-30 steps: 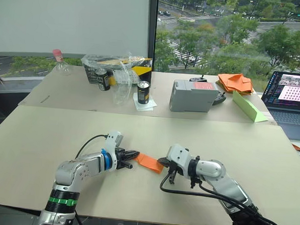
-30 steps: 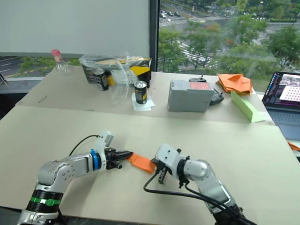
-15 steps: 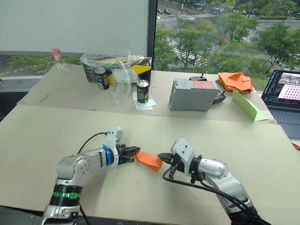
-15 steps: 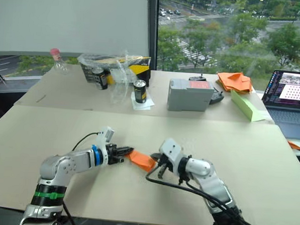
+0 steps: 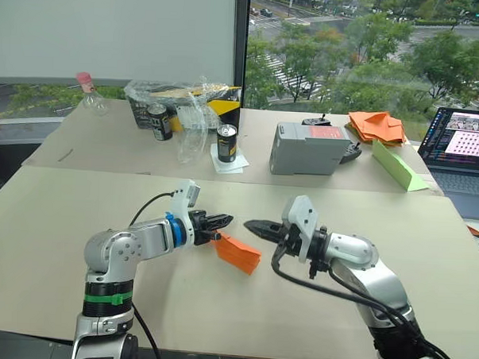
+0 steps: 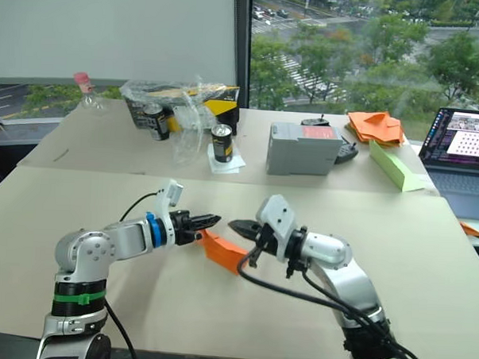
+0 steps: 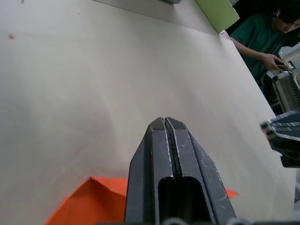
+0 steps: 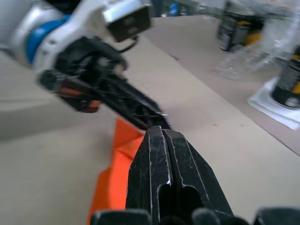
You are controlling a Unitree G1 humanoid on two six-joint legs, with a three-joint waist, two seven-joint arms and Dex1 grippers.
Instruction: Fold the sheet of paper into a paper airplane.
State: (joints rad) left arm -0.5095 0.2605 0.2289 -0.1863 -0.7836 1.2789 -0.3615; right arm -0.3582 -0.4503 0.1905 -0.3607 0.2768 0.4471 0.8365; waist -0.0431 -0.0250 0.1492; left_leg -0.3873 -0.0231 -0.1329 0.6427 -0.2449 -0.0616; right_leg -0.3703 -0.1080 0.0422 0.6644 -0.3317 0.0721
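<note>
Right gripper (image 5: pixel 249 224), closed and empty, has lifted off the sheet of paper (image 5: pixel 238 252).

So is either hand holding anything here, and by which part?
The left hand is shut on nothing, above the end of the paper nearest it. The right hand is shut on nothing, just clear of the paper.

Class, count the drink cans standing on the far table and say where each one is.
2. One can stands beside the clear plastic wrapping near the yellow box; the other can stands on white paper left of the grey box. The wrapping may hide more.
</note>
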